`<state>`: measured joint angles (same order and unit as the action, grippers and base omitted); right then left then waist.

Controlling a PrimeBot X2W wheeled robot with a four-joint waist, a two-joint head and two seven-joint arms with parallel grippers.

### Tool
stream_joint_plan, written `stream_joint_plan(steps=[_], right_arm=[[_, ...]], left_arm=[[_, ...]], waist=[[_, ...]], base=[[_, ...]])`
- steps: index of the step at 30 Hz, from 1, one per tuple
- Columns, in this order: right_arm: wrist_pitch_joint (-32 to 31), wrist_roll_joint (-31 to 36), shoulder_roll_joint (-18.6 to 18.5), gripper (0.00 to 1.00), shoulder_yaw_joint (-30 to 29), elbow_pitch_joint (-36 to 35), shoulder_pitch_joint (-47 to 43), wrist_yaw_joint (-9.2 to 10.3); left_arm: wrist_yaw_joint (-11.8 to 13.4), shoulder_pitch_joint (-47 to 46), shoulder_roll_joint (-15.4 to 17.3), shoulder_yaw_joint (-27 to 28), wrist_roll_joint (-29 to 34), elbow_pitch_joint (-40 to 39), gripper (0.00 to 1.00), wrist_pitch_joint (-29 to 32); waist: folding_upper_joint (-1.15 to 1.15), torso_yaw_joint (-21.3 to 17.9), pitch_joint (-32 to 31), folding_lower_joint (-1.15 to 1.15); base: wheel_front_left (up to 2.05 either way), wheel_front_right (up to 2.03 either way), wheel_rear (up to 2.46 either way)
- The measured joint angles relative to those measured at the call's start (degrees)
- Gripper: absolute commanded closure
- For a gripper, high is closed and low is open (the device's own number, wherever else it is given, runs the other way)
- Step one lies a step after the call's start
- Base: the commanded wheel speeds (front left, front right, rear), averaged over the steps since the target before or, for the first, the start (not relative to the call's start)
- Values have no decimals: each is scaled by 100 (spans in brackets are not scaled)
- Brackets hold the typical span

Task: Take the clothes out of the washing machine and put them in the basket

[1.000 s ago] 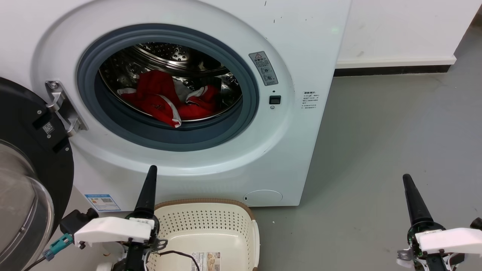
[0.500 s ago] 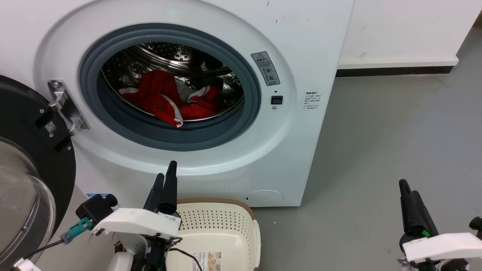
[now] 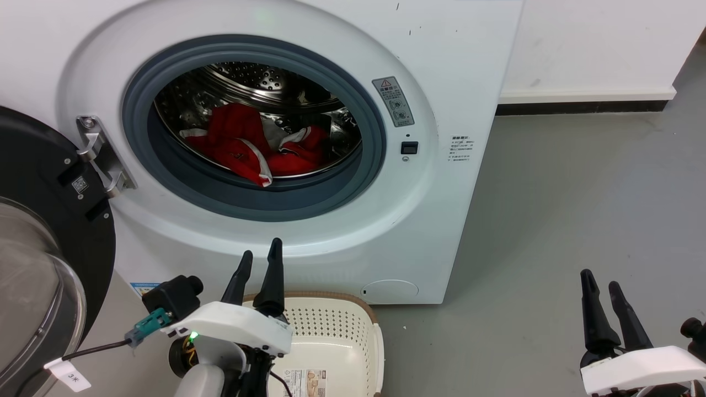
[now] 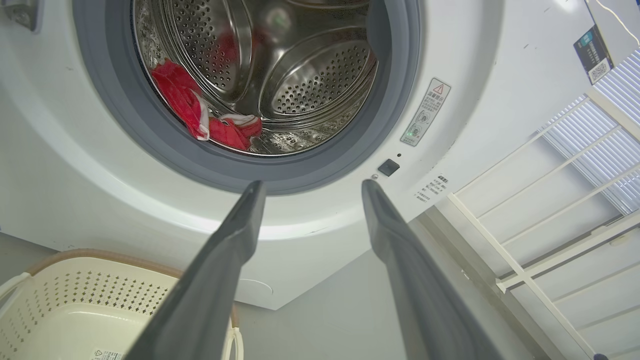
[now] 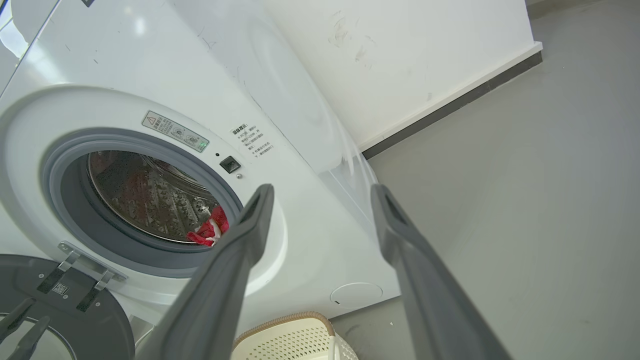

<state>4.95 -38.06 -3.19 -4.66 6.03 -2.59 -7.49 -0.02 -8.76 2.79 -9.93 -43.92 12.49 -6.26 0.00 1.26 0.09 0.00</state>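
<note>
The washing machine (image 3: 452, 82) fills the head view from nine round to one o'clock. Its door (image 3: 38, 182) is swung wide to nine o'clock, leaving the round opening free to reach through. The basket (image 3: 331, 325) sits on the floor (image 3: 579, 193) at six o'clock, close under the opening, which I judge keeps the carry short; no clothes show in it. The clothes (image 3: 248, 146) lie heaped on the bottom of the drum (image 3: 259, 82), at about six o'clock of the opening, one white-trimmed edge drooping towards the lip. The left claw (image 3: 261, 248), at seven o'clock above the basket, is spread and empty, aimed up at the opening, seemingly lined up for a reach inside. The right claw (image 3: 599, 278), at four o'clock and well apart from the machine, is likewise spread and empty, probably waiting out of the way.
</note>
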Motion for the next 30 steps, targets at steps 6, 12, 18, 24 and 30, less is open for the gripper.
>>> stream_joint_plan(steps=[6,12,18,24,30], right_arm=[[4,526,14,0,-25,-94,-47,0],[8,977,21,0,-8,-221,-122,0],[8,1500,24,0,13,-412,-223,0],[-2,1856,25,0,8,-584,-292,0],[-73,2250,25,0,-14,-757,-361,-1]], left_arm=[[63,-32,0,-112,503,80,0,-97],[159,-93,1,-207,939,90,0,-186],[257,-93,1,-260,1464,96,0,-288],[307,-93,2,-308,1828,118,0,-357],[363,-99,2,-409,2197,130,0,-436]], waist=[[0,19,-20,0],[0,41,-28,0],[0,61,-41,0],[0,78,-43,0],[0,98,-45,0]], base=[[0,0,0],[0,0,0],[0,0,0],[0,0,0],[0,0,0]])
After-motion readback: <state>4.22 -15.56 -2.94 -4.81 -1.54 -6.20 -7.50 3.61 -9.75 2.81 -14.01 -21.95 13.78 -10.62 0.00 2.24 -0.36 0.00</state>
